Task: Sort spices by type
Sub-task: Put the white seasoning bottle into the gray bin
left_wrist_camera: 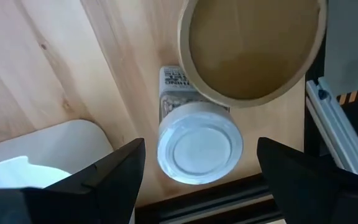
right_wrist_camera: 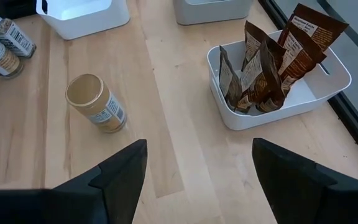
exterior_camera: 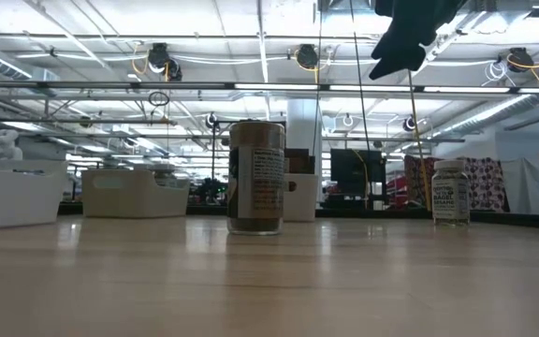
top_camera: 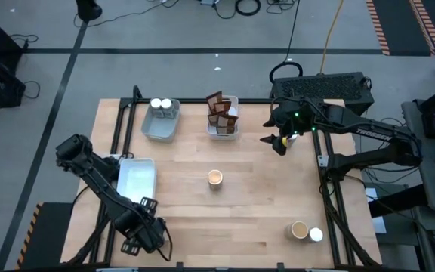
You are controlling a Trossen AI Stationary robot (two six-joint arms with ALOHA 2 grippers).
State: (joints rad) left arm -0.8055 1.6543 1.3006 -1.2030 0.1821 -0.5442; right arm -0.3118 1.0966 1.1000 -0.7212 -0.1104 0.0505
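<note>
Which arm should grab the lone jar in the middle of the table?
Probably the right one: the right claw, open, hangs nearer the tan-topped jar and faces it. The left claw waits farther off.

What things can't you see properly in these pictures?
- Brown packets, right wrist view: they overlap in their tray, so there is no sure count.
- White-topped jar, left wrist view: the tan-topped jar covers part of its label.
- White tray, low view: its wall hides what's inside.
</note>
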